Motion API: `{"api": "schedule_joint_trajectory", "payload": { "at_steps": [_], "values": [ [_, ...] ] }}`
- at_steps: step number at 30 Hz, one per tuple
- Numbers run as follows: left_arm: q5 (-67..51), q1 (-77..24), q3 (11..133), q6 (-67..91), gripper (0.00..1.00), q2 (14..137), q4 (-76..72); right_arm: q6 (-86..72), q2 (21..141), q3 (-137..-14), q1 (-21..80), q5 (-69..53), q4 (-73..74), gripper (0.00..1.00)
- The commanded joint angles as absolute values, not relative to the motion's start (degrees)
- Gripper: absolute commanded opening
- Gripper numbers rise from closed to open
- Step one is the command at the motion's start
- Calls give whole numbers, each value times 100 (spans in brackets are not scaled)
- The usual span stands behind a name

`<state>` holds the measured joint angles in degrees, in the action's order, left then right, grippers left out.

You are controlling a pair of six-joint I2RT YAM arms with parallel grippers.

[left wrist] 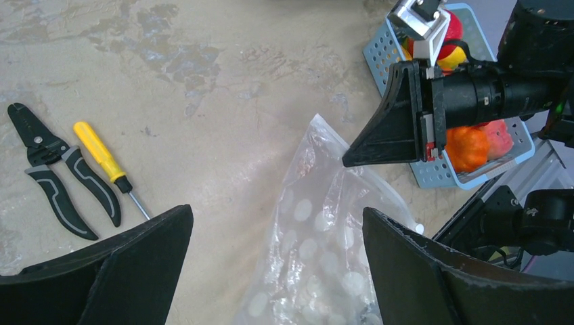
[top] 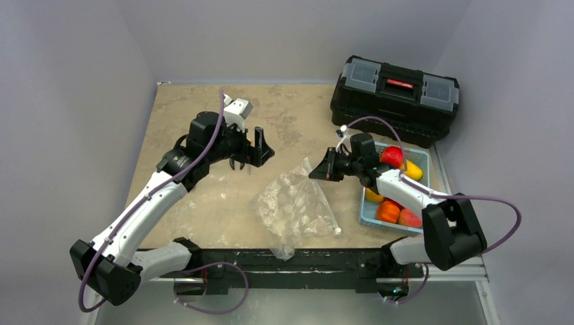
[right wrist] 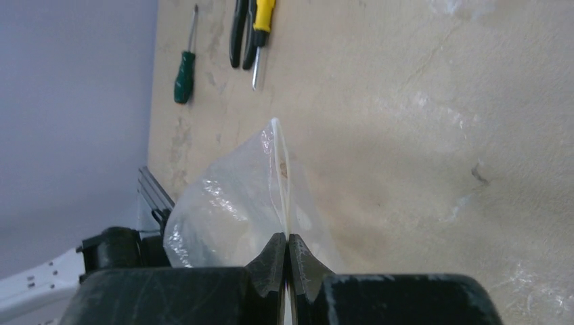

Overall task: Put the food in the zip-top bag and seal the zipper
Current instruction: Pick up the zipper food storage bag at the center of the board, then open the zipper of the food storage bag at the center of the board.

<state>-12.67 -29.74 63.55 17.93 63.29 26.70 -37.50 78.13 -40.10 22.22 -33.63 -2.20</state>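
The clear zip-top bag [top: 298, 206] lies crumpled mid-table, its upper edge lifted; it also shows in the left wrist view [left wrist: 325, 244] and the right wrist view [right wrist: 230, 210]. My right gripper [top: 319, 169] is shut on the bag's zipper strip [right wrist: 281, 169] and holds that edge up off the table. My left gripper [top: 260, 154] is open and empty, hovering left of and above the bag; its fingers [left wrist: 122, 271] frame the bag from above. The food [top: 399, 189], red, yellow, orange and peach toy pieces, lies in the light-blue tray [top: 421, 156] at the right.
A black toolbox [top: 394, 98] stands at the back right. Black pliers [left wrist: 57, 172] and a yellow-handled screwdriver [left wrist: 101, 159] lie on the table to the left, with a green-handled screwdriver [right wrist: 184, 78] beside them. A metal rail [top: 298, 261] runs along the near edge.
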Motion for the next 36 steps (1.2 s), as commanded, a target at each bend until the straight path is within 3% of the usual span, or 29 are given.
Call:
{"api": "schedule_joint_trajectory", "payload": {
  "at_steps": [1,7,9,13,17,25,36],
  "values": [
    [-1526,-3013,6562,1720,95,6317,2428,-4749,7350,-4596,2225,-2443,-352,0],
    [-1805,-3233,6457,1797,85,6399,2149,-7406,6107,-3571,2466,-606,-1510,0],
    [-1629,-3416,6464,1729,84,6481,2182,-7838,5945,-3667,2649,-88,-1272,0],
    [-1281,-3902,6603,1495,85,6686,2432,-7946,6113,-4430,3135,860,-223,0],
    [-875,-4255,6637,1365,85,6795,2515,-8400,6397,-4630,3590,1254,-165,0],
    [-143,-4755,6781,1123,66,7013,2779,-8710,6864,-4931,4336,2023,-31,0],
    [668,-5427,7167,836,55,7635,3278,-8867,6785,-4919,4568,2404,-9,0]
  ]
}}
